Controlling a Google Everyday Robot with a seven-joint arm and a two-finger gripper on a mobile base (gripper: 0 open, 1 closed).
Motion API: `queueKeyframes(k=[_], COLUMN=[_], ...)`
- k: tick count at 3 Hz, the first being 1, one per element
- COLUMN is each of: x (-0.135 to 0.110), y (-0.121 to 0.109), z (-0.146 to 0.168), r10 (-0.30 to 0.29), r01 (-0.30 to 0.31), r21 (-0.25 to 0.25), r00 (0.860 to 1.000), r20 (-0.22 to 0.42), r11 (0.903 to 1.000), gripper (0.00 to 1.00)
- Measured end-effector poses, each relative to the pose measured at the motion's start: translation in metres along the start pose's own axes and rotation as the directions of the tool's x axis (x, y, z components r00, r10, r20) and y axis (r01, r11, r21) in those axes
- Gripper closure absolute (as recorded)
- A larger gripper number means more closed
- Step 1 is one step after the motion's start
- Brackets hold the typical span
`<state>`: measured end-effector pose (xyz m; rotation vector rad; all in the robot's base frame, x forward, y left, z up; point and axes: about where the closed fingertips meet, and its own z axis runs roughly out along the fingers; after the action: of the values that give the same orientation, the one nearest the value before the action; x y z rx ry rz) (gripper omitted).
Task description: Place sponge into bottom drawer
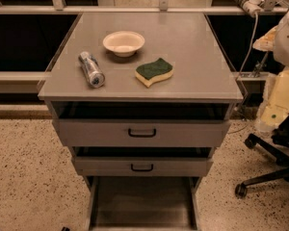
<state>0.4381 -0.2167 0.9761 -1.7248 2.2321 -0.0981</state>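
Observation:
The sponge [154,71], dark green on top with a pale yellow base, lies flat on the grey cabinet top [197,57], right of centre near the front edge. The bottom drawer [142,203] is pulled out at the foot of the cabinet, and its flat grey floor is bare. My right gripper is in view, open. A pale rounded shape [286,32] shows at the right edge, and it belongs to my arm.
A cream bowl [124,43] stands behind the sponge. A silver can [91,69] lies on its side to the left. Two upper drawers with black handles [142,133] [142,167] are slightly open. An office chair base [267,165] stands on the speckled floor at right.

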Motion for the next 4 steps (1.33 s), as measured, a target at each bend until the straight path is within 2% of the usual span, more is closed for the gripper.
queueKeyframes(k=[1, 2, 3, 4], x=[0.000, -0.015, -0.054, -0.057], y=[0.000, -0.014, -0.046, -0.052], z=[0.000, 0.005, 0.024, 0.030], r10=[0.000, -0.035, -0.084, -0.079], r01=[0.000, 0.034, 0.084, 0.082], r21=[0.000, 0.012, 0.007, -0.004], r00=[1.000, 0.997, 0.975, 0.971], r20=[0.000, 0.068, 0.204, 0.225], r11=[1.0000, 0.9994, 0.9964, 0.9966], gripper=[0.00, 0.00, 0.00, 0.00])
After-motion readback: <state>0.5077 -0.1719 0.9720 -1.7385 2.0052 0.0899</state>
